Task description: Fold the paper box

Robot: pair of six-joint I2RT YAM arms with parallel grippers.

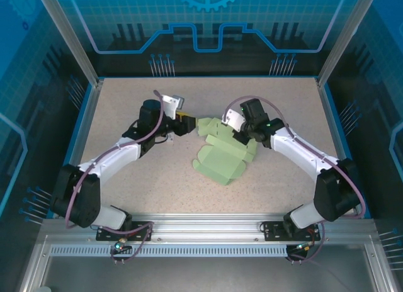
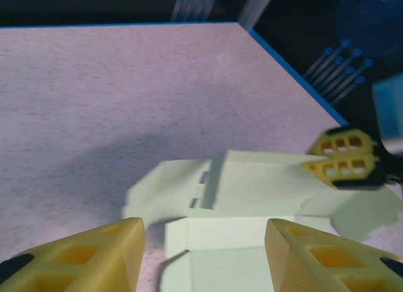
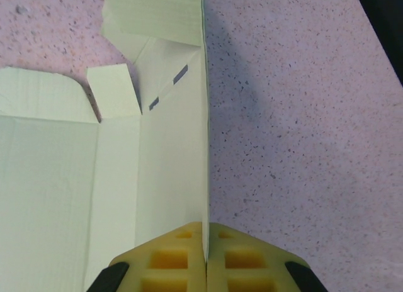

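Lying mid-table: one paper box (image 1: 223, 157), a partly folded mint card sheet on the speckled table (image 1: 126, 109)
Grippers: two
Left gripper (image 2: 203, 234): yellow fingers partly open, just beside the paper box's left end
Right gripper (image 3: 206, 232): pinched closed on one upright panel edge of the paper box
Slits (image 3: 181, 72): at least three, in one panel

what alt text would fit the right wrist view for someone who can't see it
Yellow jaws at the bottom of the frame are shut on a thin edge of the pale green paper box. Its creased panels, a small tab and two slots spread to the left; the speckled table lies to the right.
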